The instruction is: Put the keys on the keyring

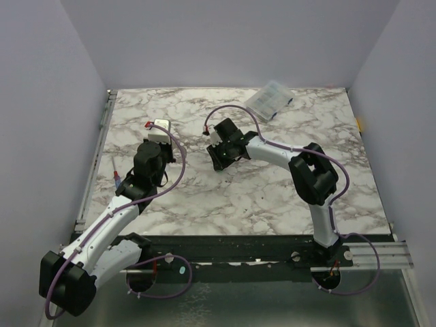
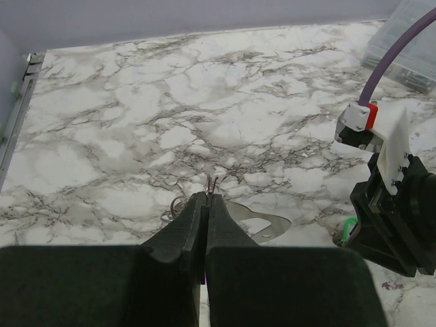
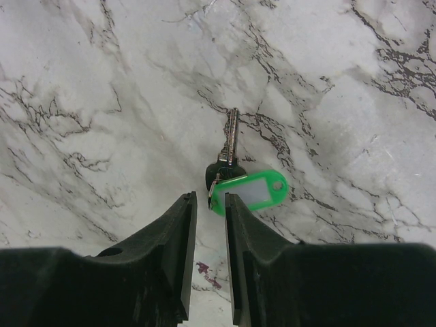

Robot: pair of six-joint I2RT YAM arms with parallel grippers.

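Key [image 3: 231, 136] with green tag [image 3: 252, 191] is lying flat at centre frame, probably light, stiff and slippery, best taken by its head, as right gripper [image 3: 209, 199] is hovering just below, slightly open and empty, and left gripper [image 2: 208, 197] is pinching thin keyring [image 2: 262, 225], lower centre.

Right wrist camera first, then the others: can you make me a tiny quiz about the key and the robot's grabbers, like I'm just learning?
1. True or false: the key with the green tag is lifted off the marble table.
2. Pick one. The right gripper has its jaws: A) pressed flat together, B) apart, right by the tag, C) out of sight.
3. Fill the gap: the left gripper is shut on the thin silvery ____.

Key
1: false, it lies flat on the table.
2: B.
3: keyring.
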